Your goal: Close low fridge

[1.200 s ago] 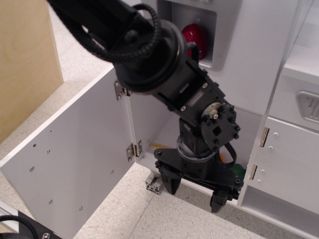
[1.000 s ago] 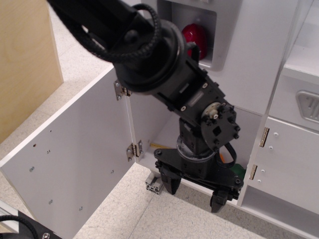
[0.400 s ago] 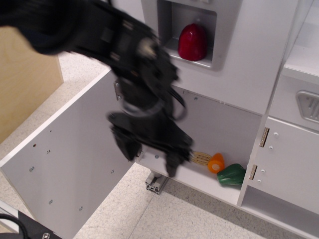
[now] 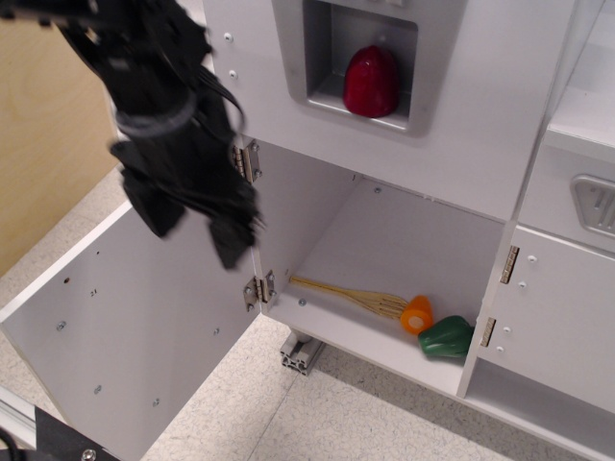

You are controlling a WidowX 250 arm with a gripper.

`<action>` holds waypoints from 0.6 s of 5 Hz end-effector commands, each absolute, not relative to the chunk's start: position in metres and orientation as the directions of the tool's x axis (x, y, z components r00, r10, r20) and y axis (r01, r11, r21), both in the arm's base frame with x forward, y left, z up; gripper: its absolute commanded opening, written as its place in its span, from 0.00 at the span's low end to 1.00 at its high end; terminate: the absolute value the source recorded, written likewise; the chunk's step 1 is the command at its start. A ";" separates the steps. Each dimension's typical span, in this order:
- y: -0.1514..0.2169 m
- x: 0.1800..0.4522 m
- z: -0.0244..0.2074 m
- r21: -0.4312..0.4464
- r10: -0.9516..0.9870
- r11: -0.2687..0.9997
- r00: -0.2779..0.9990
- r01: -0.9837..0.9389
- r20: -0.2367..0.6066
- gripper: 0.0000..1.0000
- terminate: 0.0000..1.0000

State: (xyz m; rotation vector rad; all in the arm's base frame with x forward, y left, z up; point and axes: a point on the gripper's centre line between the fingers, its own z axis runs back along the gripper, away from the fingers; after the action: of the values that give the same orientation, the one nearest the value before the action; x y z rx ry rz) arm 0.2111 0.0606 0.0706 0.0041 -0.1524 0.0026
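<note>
The low fridge is a white compartment, open. Its large flat white door is swung wide to the left, screw-dotted inner face up, on two silver hinges. The handle is hidden. My black gripper is blurred at the upper left, in front of the door's inner face near the upper hinge. Its two fingers point down and stand apart, empty.
Inside the fridge lie a wooden spatula, an orange piece and a green piece. Above is a white panel with a grey recess holding a red object. Smaller white cabinet doors are at the right, a wooden board at the left.
My arm has swung from in front of the fridge opening up and to the left, over the open door. The fridge's contents are now uncovered. The door has not moved.
</note>
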 end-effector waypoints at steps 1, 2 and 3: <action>0.133 0.230 0.078 0.105 0.044 0.992 0.981 -0.065 0.188 1.00 0.00; 0.158 0.239 0.063 0.128 0.034 0.990 0.983 -0.058 0.182 1.00 0.00; 0.166 0.242 0.038 0.163 0.014 0.986 0.983 -0.044 0.185 1.00 0.00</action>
State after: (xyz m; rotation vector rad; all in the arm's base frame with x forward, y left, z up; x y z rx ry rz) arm 0.2389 0.1601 0.0256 0.1370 -0.1525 0.0300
